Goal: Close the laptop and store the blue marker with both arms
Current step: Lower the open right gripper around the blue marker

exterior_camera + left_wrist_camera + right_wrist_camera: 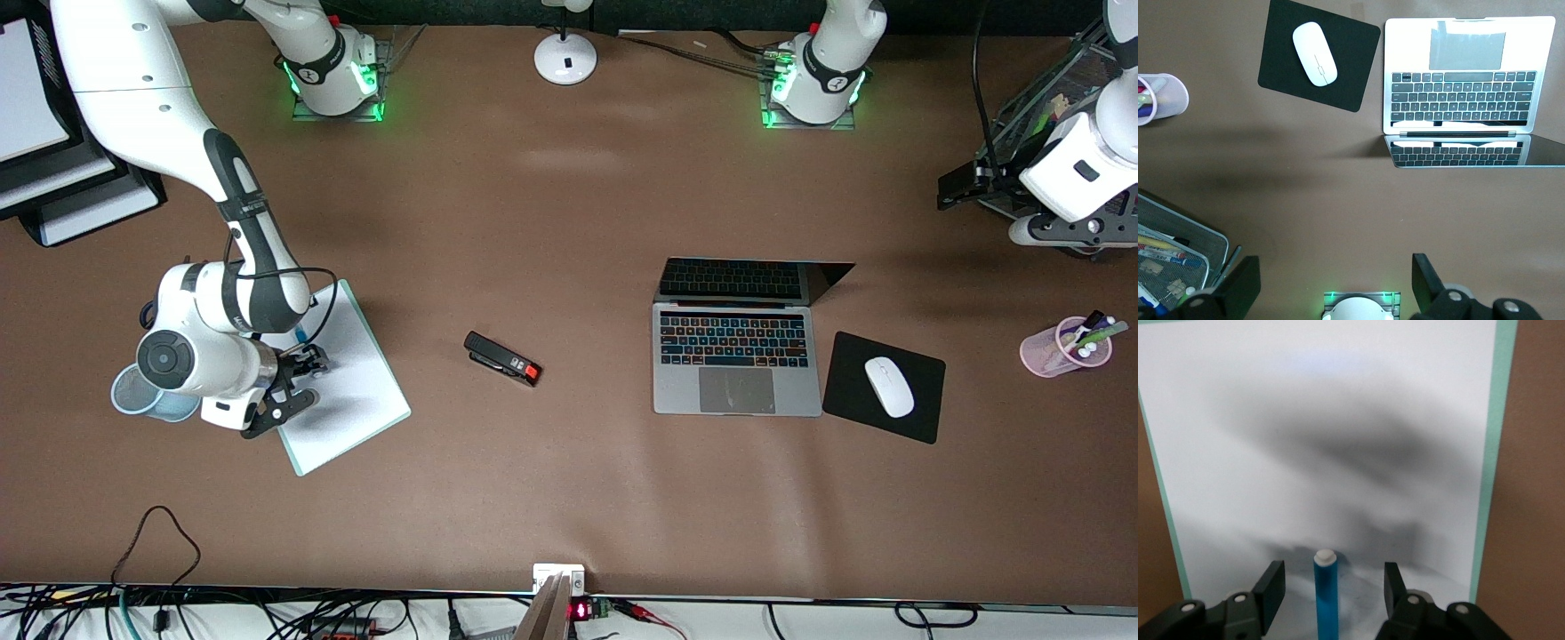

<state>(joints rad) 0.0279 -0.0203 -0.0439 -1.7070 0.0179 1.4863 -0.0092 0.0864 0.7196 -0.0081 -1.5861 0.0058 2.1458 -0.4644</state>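
The blue marker (pixel 1325 593) lies on the white pad (pixel 342 378), its long axis running straight up the gap of the released right claw (pixel 1328 587); the left claw (pixel 1331 283) waits released, high above the tabletop (pixel 569 222) by the open laptop (pixel 736 360)

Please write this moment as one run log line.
right gripper: open, astride slim blue marker on white pad | left gripper: open, waiting raised | silver-grey laptop: open
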